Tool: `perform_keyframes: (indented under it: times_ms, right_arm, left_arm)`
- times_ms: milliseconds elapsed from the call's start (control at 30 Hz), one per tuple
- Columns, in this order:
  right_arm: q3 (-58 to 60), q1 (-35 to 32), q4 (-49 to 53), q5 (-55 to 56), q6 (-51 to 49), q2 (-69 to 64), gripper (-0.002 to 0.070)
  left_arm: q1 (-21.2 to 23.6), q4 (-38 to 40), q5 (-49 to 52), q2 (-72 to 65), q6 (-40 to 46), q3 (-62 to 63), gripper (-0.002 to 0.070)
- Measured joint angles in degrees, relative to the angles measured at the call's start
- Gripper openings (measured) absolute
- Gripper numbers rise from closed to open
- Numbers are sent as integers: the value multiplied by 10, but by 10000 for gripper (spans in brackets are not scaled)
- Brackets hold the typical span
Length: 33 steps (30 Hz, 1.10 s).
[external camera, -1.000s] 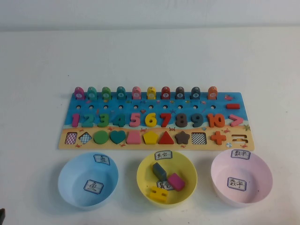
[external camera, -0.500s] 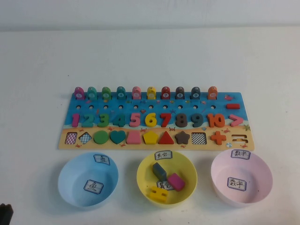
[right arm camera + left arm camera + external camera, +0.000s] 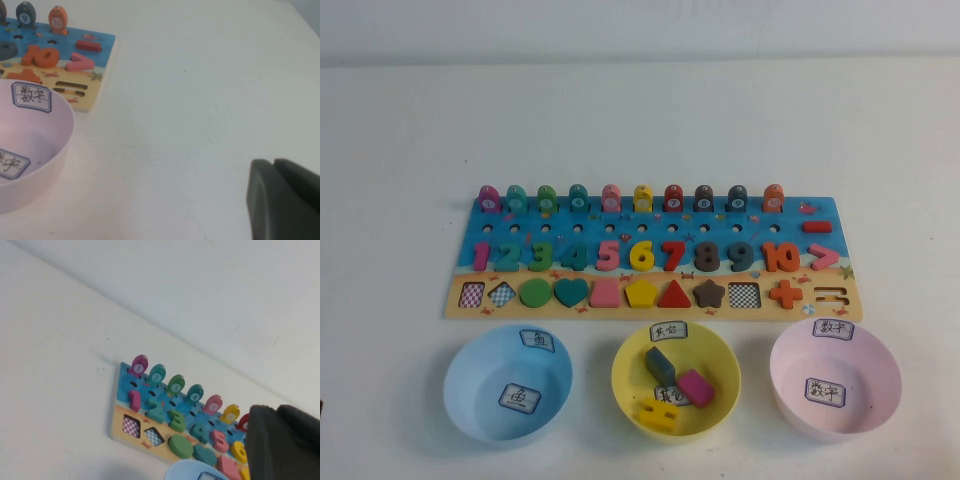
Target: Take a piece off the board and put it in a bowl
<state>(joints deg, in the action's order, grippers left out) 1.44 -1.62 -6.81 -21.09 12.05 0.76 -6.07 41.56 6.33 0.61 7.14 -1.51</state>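
The magenta arch piece [image 3: 489,199] stands at the left end of the arch row on the board [image 3: 825,208]. It also shows in the left wrist view [image 3: 138,365]. The light blue bowl [image 3: 470,380] sits in front of the board's left end, empty, with two white labels. Neither gripper shows in the high view. My left gripper [image 3: 276,410] is shut and empty, held above the table near the blue bowl's edge [image 3: 185,471]. My right gripper [image 3: 274,163] is shut and empty, over bare table to the right of the pink bowl.
A yellow bowl [image 3: 630,385] with several blocks sits in front of the board's middle. A pink bowl [image 3: 880,385] sits at the right, also in the right wrist view [image 3: 50,150]. Other arch blocks, numbers and shapes fill the board.
A dark part of my left arm that showed at the bottom left corner of the high view has gone out of sight. The board and bowls have not moved.
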Motion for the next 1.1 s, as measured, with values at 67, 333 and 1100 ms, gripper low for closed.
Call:
perform_keyframes:
  times_ms: [67, 333, 1100]
  right_arm:
    - [0, 0, 0, 0, 0, 0, -17]
    - [0, 0, 0, 0, 0, 0, -17]
    - [0, 0, 0, 0, 0, 0, -17]
  left_arm:
    - [0, 16, -5, 0, -11, 0, -5]
    - [0, 50, 66, -50, -26, 56, -4]
    - [0, -286, 546, -712, 50, 677, -5]
